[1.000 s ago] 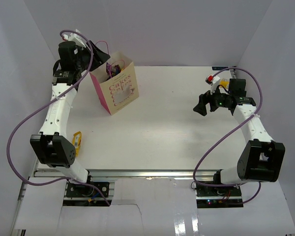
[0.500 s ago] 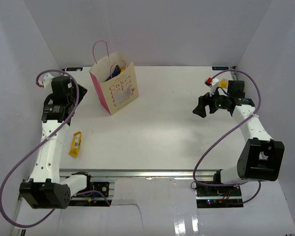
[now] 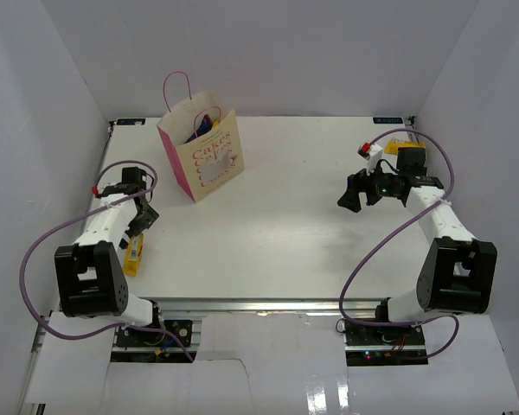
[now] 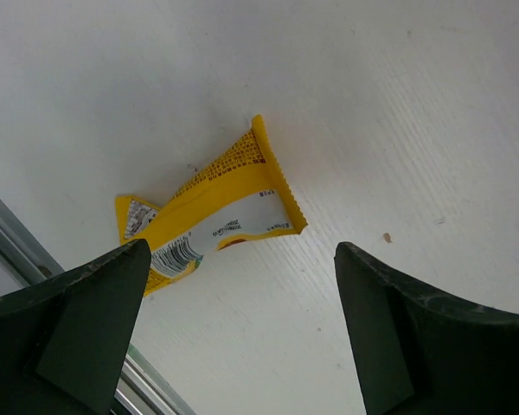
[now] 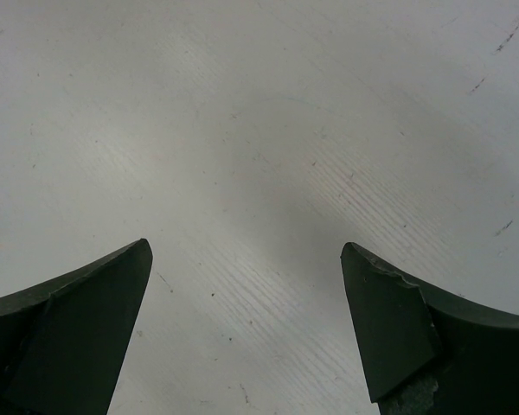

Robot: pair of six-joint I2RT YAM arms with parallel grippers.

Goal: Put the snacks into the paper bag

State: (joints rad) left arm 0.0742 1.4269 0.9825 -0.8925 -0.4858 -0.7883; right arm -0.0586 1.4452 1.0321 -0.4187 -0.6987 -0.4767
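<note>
The beige paper bag (image 3: 204, 156) with pink sides and pink handles stands upright at the back left; a purple-blue packet (image 3: 203, 126) shows in its mouth. A small yellow wrapped bar (image 3: 134, 256) lies flat near the table's front left edge; it also shows in the left wrist view (image 4: 209, 207). My left gripper (image 3: 140, 220) is open and empty just above and behind that bar, jaws wide apart. My right gripper (image 3: 350, 192) is open and empty over bare table at the right.
White walls enclose the table on three sides. The metal rail of the table's front edge (image 4: 17, 251) runs close beside the yellow bar. Purple cables loop from both arms.
My left arm has swung down from beside the bag to the front left, and its open gripper now hovers by the yellow bar. The right arm has barely moved.
</note>
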